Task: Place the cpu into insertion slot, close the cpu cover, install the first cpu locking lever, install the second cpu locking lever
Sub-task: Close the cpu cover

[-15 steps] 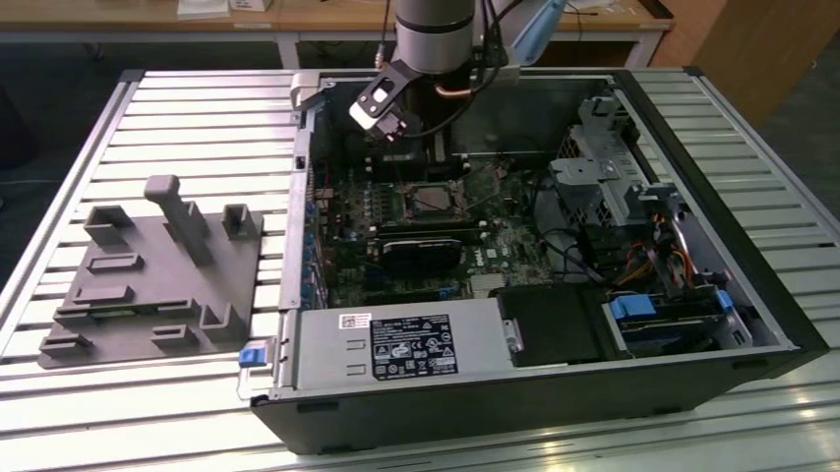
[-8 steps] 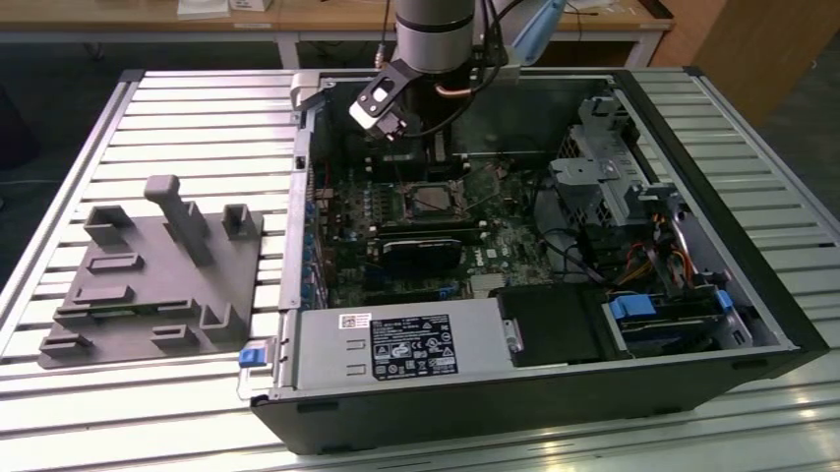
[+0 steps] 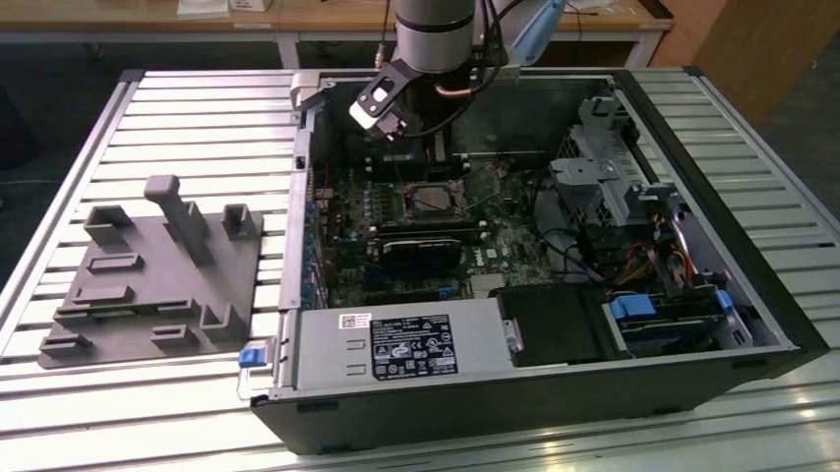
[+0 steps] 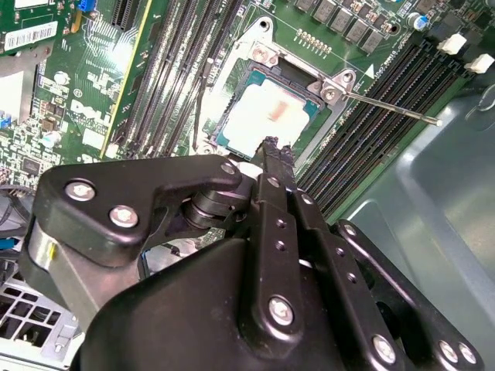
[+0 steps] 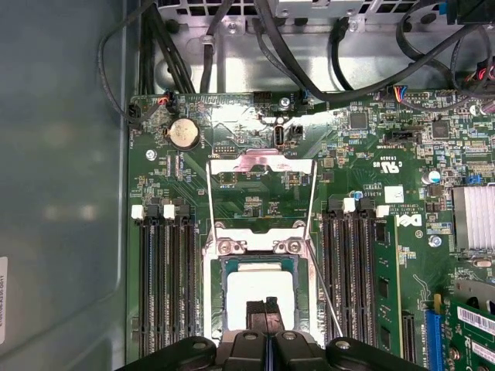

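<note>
The cpu [image 5: 259, 287] lies flat in the insertion slot [image 5: 224, 309] on the green board, its top glaring bright; it shows again in the second wrist view [image 4: 259, 112]. My gripper [image 5: 264, 308] is shut, with the fingertips pressed together at the chip's near edge, touching it or just above it [image 4: 271, 147]. The cpu cover [image 5: 263, 164] stands raised on its hinge beyond the chip. A thin locking lever [image 4: 394, 108] sticks out free beside the socket. In the exterior view the gripper [image 3: 397, 138] hangs inside the open case, just behind the socket [image 3: 427, 200].
Long black memory slots [image 5: 166, 286] flank the socket on both sides. A black card [image 3: 427, 246], a power supply [image 3: 393, 344] and a drive cage [image 3: 611, 167] crowd the case. Cables [image 5: 232, 39] run behind the board. A grey fixture plate [image 3: 145, 275] lies at the exterior view's left.
</note>
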Tool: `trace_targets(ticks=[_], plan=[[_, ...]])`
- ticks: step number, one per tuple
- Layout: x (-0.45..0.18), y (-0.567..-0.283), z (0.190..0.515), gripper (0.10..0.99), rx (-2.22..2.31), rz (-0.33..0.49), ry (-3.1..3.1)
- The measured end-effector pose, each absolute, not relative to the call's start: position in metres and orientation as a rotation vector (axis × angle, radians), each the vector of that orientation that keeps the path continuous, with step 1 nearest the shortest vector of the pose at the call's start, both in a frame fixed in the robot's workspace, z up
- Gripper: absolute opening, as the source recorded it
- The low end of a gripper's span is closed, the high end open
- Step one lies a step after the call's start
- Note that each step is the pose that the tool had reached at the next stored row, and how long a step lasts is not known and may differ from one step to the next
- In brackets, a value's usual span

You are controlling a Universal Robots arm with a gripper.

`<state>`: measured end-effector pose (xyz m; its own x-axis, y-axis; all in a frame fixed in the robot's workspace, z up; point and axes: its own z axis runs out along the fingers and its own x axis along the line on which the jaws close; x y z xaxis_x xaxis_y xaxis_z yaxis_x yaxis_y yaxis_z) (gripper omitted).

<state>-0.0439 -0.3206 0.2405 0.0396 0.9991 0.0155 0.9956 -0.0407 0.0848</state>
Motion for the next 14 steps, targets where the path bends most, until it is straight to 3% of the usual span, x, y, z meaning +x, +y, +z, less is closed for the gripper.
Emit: trace_targets(ticks=[14], plan=[[-0.044, -0.321, 0.263, 0.106, 2.227, 0.109, 2.140]])
